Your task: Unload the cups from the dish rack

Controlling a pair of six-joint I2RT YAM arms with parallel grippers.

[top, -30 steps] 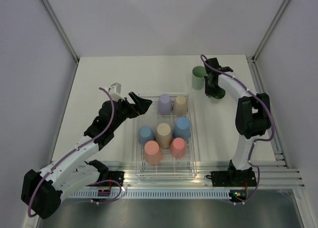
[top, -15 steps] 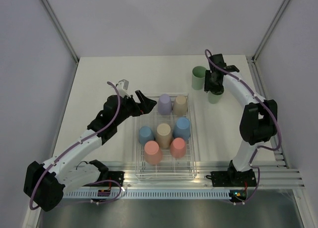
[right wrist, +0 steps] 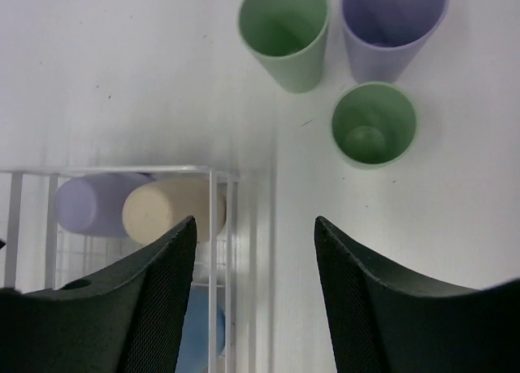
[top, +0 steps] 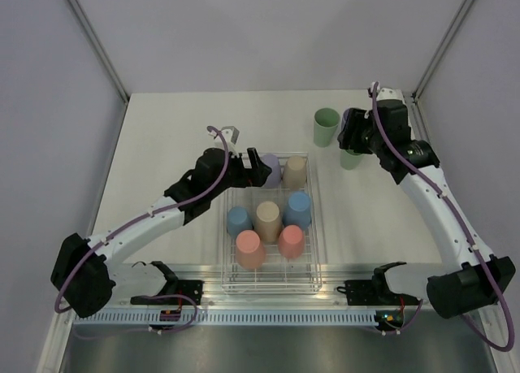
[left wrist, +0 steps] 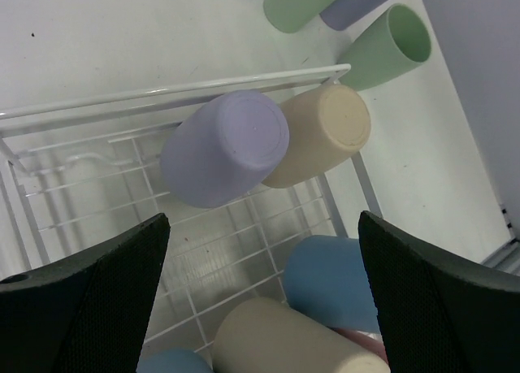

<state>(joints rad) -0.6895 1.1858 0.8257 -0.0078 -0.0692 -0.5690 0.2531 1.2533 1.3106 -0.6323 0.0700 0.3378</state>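
Left end effector (left wrist: 262, 223): wide open, holding nothing. It hangs over the far left corner of the dish rack (top: 270, 277). The purple cup (left wrist: 227, 149) shows between its two fingers, but they do not grip it.
Dish rack: a clear tray with thin bars, in the middle of the white worktop (top: 162, 129).
Cups in the rack: seven, all bottom up. At the far end, the purple cup sits just beside a beige cup (left wrist: 325, 137). The middle row has a blue cup (top: 238, 220), a second beige cup (top: 268, 220) and a second blue cup (top: 298, 209). Nearest are two pink cups (top: 249, 248).
Cups out of the rack: three stand mouth up on the worktop, right of the rack's far end. They are a green cup (right wrist: 286, 32), a loose purple cup (right wrist: 392, 23) and a second green cup (right wrist: 374, 123).
Right end effector (right wrist: 254, 223): open, holding nothing, up above the worktop near those three cups.
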